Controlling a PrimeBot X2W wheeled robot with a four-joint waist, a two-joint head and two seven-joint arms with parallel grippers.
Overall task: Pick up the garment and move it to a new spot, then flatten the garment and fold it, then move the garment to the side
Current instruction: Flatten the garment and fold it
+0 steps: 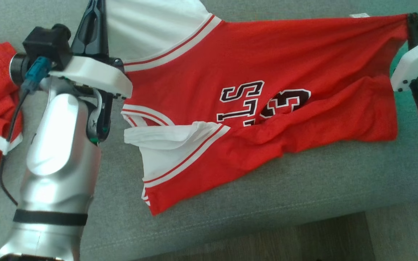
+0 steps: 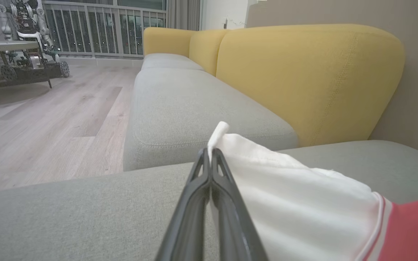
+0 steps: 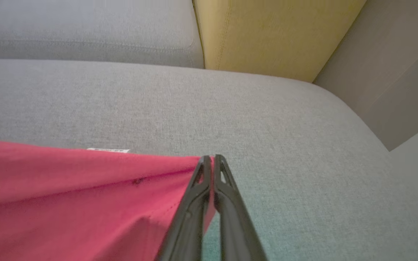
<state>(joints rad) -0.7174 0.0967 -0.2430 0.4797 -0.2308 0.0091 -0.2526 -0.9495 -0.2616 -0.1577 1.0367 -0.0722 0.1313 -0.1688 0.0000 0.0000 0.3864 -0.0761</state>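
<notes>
Red jersey (image 1: 267, 72) lay with its long axis running left to right between both grippers. Left gripper (image 2: 210, 156) was pinched shut on its white shoulder, and right gripper (image 3: 212, 161) was clamped on what seemed to be the hem corner.

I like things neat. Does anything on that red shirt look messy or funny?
Yes. The red jersey isn't flat: a rumpled fold across its lower half hides part of the black lettering, and a white sleeve is flopped over. Its top edge is taut between the left end effector and right end effector.
</notes>
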